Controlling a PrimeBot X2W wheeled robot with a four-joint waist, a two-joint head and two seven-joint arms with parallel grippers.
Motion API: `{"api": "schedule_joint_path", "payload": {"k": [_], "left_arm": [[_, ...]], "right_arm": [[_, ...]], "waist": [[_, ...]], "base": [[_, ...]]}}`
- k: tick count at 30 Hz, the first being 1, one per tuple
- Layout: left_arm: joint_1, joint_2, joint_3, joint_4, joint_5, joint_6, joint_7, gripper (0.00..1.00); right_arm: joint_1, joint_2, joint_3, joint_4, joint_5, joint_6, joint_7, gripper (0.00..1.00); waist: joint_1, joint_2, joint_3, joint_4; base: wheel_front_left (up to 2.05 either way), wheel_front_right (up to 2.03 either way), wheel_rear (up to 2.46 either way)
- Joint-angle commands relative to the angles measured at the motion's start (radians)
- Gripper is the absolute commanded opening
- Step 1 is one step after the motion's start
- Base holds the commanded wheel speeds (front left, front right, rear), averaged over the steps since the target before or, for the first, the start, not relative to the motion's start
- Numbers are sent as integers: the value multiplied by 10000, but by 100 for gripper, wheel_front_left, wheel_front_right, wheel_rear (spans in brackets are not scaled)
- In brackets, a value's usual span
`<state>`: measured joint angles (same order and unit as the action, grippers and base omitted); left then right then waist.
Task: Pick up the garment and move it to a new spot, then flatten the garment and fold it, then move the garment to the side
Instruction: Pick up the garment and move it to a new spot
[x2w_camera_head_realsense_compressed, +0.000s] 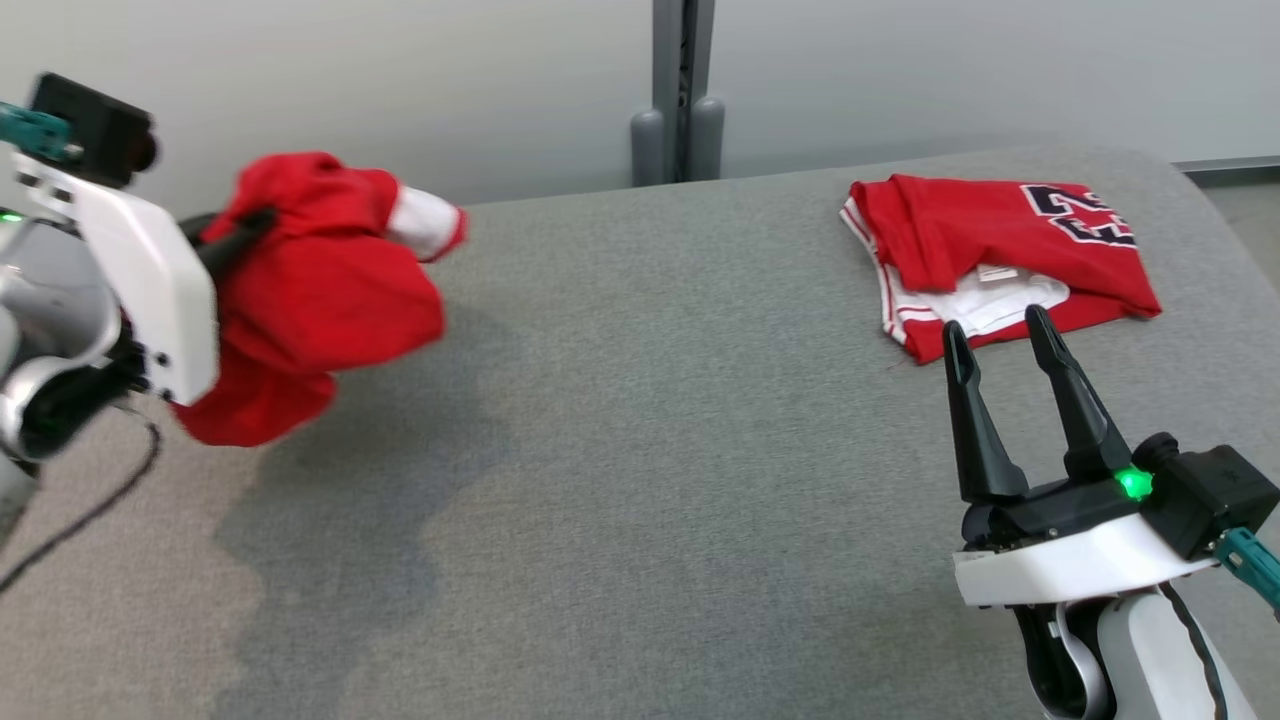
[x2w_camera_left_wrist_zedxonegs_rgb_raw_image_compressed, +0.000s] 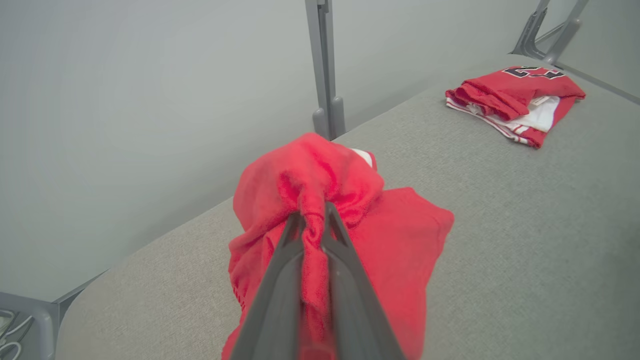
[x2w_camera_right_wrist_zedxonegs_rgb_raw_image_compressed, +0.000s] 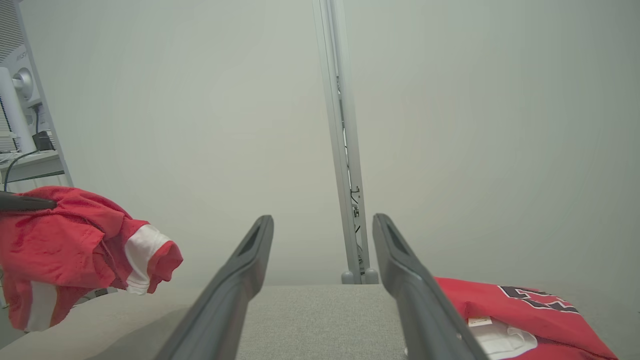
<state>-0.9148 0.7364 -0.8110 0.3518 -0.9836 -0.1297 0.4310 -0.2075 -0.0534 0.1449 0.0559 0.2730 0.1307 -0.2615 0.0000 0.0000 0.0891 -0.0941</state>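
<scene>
The left gripper (x2w_camera_left_wrist_zedxonegs_rgb_raw_image_compressed: 312, 212) has its jaws pressed together on a pinch of red cloth; in the left wrist view a twisted fold runs down between the two dark fingers (x2w_camera_left_wrist_zedxonegs_rgb_raw_image_compressed: 280, 280). The garment (x2w_camera_head_realsense_compressed: 320, 290) hangs from that grip in a loose bunch. It is red, with a white band at a sleeve end that sticks out toward the wall. It is held up over the left end of the table (x2w_camera_head_realsense_compressed: 650, 450), and its shadow falls on the grey cloth top beside and below it. The left arm's white forearm comes in from the head view's left edge.

The right gripper (x2w_camera_head_realsense_compressed: 995, 322) holds nothing and its jaws stand wide apart. Its fingers point toward the far side of the table. Their tips are near the front edge of a folded jersey (x2w_camera_head_realsense_compressed: 1000, 240); they are held well above the table and do not touch it. That jersey is red with white trim and dark numerals, and lies flat at the far right of the table, well apart from the garment. A grey post (x2w_camera_head_realsense_compressed: 683, 90) stands against the pale wall behind the table, between the two.
</scene>
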Motion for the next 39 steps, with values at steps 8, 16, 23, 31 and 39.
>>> {"api": "schedule_joint_path", "payload": {"k": [8, 16, 23, 31, 39], "left_arm": [[599, -536, -478, -1945, -442, -12, 226, 0], [624, -760, -1594, -3514, 265, -13, -672, 0], [632, -325, -3450, -3686, 433, -12, -1190, 0], [1084, -510, -4561, -3201, 149, -13, -1389, 0], [1438, -895, -4704, -2621, 126, -13, -1400, 100]], "right_arm": [[311, -13, -144, 36, 76, 3, -34, 100], [230, -19, -294, -41, 60, 3, -34, 100], [173, -30, -434, -116, 20, 3, -34, 100], [113, -28, -442, -24, -13, 3, -34, 100], [94, -43, -406, 149, -41, 3, -34, 100]], "waist": [[0, 0, -382, -580], [0, 0, -272, -955], [0, 0, -98, -1104], [0, 0, 57, -952], [0, 0, -25, -700]], "base": [[0, 0, 0], [0, 0, 0], [0, 0, 0], [0, 0, 0], [0, 0, 0]]}}
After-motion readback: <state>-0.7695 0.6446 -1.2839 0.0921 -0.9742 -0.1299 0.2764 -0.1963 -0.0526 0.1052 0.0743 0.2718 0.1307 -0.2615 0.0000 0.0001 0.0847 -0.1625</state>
